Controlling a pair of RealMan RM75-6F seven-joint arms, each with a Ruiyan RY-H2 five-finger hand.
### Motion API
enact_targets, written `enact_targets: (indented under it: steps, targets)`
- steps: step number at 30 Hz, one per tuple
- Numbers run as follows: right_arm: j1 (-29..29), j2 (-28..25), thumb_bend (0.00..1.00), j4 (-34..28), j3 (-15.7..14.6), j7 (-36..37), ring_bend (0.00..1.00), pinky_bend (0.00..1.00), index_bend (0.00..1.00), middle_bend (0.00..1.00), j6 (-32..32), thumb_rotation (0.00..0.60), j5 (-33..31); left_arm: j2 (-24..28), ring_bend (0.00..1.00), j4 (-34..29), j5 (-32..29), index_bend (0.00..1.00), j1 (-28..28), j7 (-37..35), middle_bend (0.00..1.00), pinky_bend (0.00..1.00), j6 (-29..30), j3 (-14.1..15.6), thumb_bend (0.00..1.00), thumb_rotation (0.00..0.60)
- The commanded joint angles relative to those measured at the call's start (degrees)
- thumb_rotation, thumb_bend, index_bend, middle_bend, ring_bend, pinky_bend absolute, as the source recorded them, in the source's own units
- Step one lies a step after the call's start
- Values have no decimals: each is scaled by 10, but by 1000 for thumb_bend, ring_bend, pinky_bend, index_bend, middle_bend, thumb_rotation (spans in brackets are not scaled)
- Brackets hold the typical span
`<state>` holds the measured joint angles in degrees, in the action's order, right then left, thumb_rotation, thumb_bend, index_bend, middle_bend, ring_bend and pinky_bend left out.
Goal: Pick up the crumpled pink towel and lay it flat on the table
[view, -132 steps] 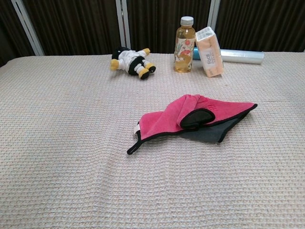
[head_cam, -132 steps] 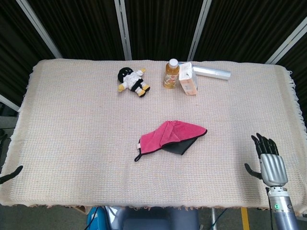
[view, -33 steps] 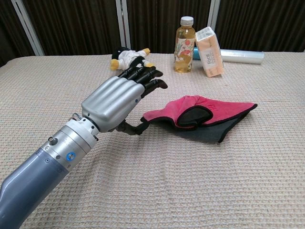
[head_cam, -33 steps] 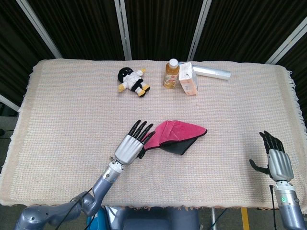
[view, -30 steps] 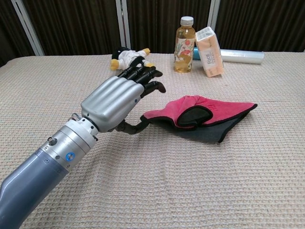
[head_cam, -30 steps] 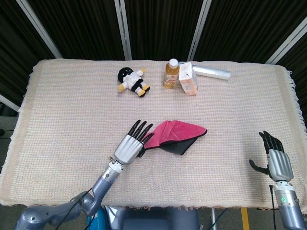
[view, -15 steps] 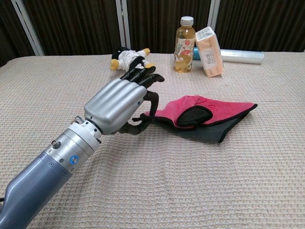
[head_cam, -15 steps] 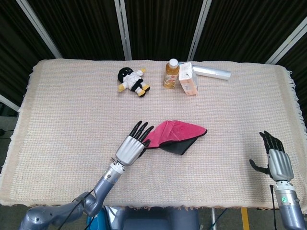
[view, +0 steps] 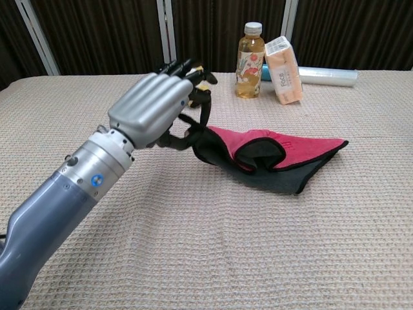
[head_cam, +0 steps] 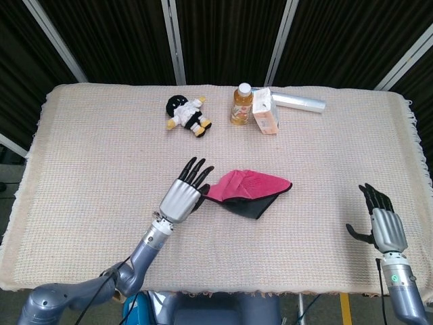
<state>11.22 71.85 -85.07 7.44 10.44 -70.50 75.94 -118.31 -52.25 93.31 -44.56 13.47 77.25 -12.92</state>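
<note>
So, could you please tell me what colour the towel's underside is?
Dark grey towel underside, clearest in the chest view.

Plush doll (view: pixel 205 76) — seemingly mostly behind left hand (view: pixel 151 106)

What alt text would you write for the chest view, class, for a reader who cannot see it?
The left robot hand pinches one corner of the pink towel and lifts it off the woven table cover; the rest still lies crumpled. Behind stand a plush toy, a drink bottle, a tissue pack and a clear roll.
</note>
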Motion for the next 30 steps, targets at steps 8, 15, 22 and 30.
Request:
enact_targets:
  steps: [8,15,22,30]
  targets:
    - [55,-7,274,-87,39,-49,0,0,0,0,51,600,-36,102,0,-222,-147,589,-139,192,165,0,-164,-196,510,600]
    - [85,-9,275,-129,66,-73,0,0,0,0,73,600,-73,103,0,-218,-232,588,-219,260,168,0,-200,-264,514,600]
    - [111,2,275,-159,82,-82,0,0,58,0,93,600,-113,85,0,-178,-284,588,-277,268,171,0,-207,-266,514,600]
    - [127,27,275,-175,76,-100,0,0,93,0,99,600,-148,70,0,-137,-304,589,-317,268,173,0,-202,-244,516,600]
